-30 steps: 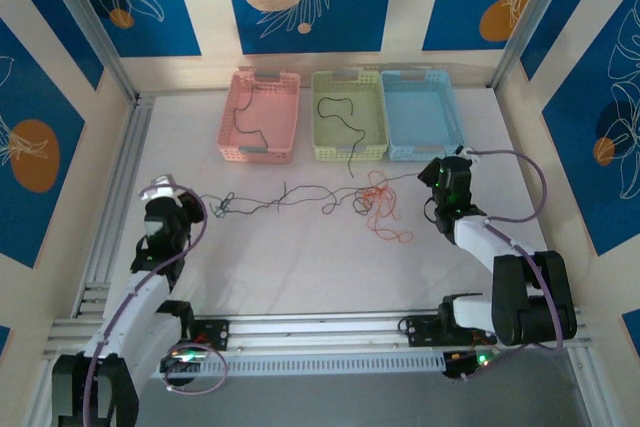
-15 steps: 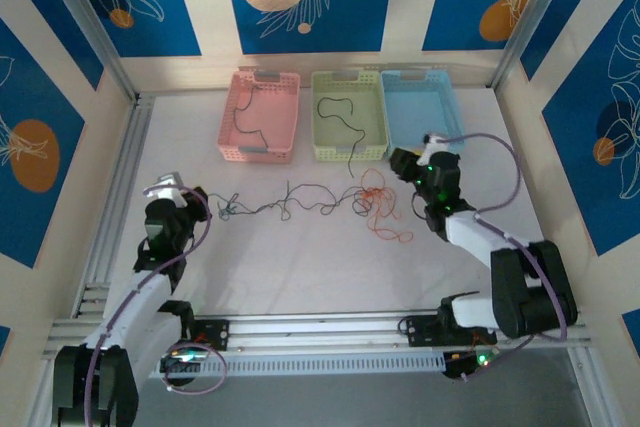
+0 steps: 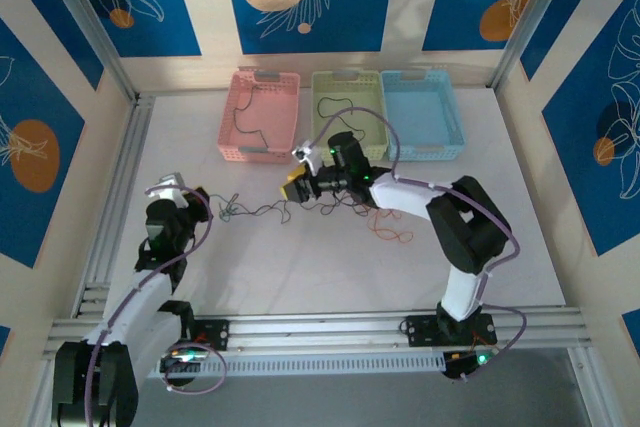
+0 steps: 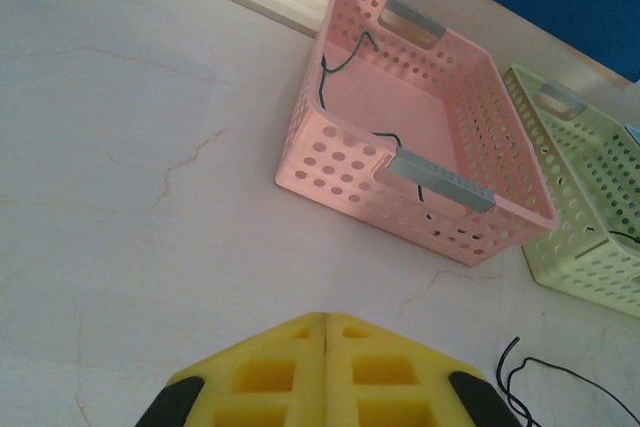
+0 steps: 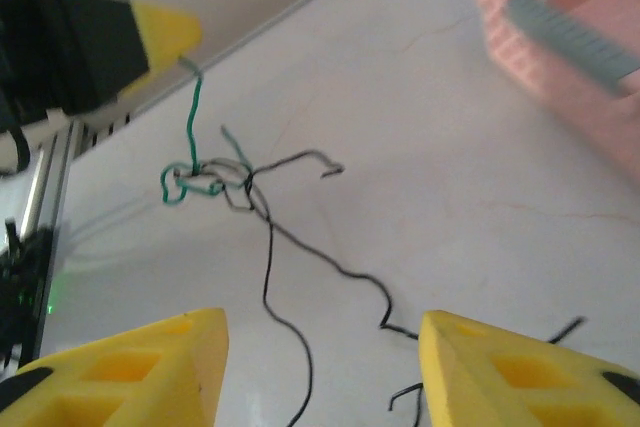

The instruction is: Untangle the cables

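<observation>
Top view: cables (image 3: pixel 262 209) strung along the table (image 3: pixel 300 267) in front of the pink basket (image 3: pixel 230 154), right gripper (image 3: pixel 292 189) over them. Left wrist: left gripper (image 4: pixel 325 332) pressed shut, pink basket ahead. Right wrist: right jaws apart above the tangle, and the green cable (image 5: pixel 192 112) is pinched in the left gripper.

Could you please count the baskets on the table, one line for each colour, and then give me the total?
Pink basket: 1
Green basket: 1
Blue basket: 1
Total: 3
</observation>
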Available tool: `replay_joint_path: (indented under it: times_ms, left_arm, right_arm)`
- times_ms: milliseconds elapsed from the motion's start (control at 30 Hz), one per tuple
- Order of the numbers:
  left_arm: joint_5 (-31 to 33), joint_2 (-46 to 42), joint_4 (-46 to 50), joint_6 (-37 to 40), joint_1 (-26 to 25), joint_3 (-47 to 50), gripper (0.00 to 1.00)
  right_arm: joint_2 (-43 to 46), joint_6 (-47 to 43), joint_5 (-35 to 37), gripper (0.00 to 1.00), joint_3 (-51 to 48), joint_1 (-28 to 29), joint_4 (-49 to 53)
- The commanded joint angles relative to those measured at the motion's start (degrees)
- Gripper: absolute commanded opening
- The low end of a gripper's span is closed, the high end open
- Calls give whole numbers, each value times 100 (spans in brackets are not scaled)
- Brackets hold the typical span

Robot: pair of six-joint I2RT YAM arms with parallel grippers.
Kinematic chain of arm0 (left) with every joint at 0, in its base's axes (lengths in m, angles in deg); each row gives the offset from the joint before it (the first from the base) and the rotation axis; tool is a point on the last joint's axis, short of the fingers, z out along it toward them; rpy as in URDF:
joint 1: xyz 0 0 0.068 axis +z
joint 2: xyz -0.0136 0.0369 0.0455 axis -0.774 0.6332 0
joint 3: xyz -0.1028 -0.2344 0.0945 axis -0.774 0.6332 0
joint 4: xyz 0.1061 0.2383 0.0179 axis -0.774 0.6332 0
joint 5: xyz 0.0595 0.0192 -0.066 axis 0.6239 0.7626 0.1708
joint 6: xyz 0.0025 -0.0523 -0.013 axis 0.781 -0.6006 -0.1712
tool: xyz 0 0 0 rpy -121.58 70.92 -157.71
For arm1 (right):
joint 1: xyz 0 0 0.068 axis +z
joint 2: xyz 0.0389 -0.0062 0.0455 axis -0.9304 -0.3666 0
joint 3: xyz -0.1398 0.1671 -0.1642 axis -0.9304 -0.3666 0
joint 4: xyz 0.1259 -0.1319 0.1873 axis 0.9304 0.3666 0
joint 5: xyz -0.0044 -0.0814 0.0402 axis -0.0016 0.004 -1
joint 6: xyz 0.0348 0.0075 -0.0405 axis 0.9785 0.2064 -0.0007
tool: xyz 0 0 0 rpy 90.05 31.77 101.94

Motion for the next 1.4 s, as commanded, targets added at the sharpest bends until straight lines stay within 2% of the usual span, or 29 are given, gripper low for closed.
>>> replay_joint_path:
  times_ms: [0, 167, 333, 400, 500, 533, 600, 667, 733, 833, 967, 1067, 1133, 1367]
  left_arm:
    - [-112, 20, -233, 82, 78, 63, 0]
    - [-130, 38, -242, 77, 75, 66, 0]
    - [-112, 44, -251, 69, 72, 69, 0]
    - [-103, 47, -251, 68, 72, 66, 0]
    - [-90, 30, -242, 68, 74, 75, 0]
    - [-84, 20, -242, 68, 70, 82, 0]
    - [-64, 3, -233, 63, 72, 87, 0]
    - [-46, -6, -220, 59, 74, 93, 0]
    - [-42, 0, -211, 59, 73, 91, 0]
    - [-20, 2, -206, 50, 79, 89, 0]
    - [27, -38, -150, 57, 77, 84, 0]
    - [106, -100, -89, 50, 77, 93, 0]
    - [159, -137, -53, 48, 74, 101, 0]
    - [200, -164, -31, 47, 77, 105, 0]
  right_arm:
    - [-303, -792, -198, 56, 331, 249, 999]
    - [-752, -1255, 102, 56, 781, 594, 1657]
    - [-1046, -1372, 94, 56, 1053, 714, 1919]
    - [-1158, -1492, 210, 53, 1194, 784, 2117]
    - [-1209, -1588, 71, 41, 1283, 795, 2250]
    - [-1180, -1593, 92, 34, 1281, 792, 2250]
    - [-1081, -1582, 222, 12, 1197, 752, 2101]
    - [-873, -1483, 553, 3, 996, 684, 1790]
    - [-550, -1299, 782, 0, 621, 564, 1308]
    - [-45, -827, 1058, 0, -11, 212, 441]
    - [664, 315, 1211, 0, -893, -600, -716]
    - [1119, 1022, 1731, 0, -1535, -1178, -1441]
    - [1372, 1482, 2310, 0, -1882, -1496, -1712]
    - [1910, 2505, 3363, 0, -2575, -2334, -1929]
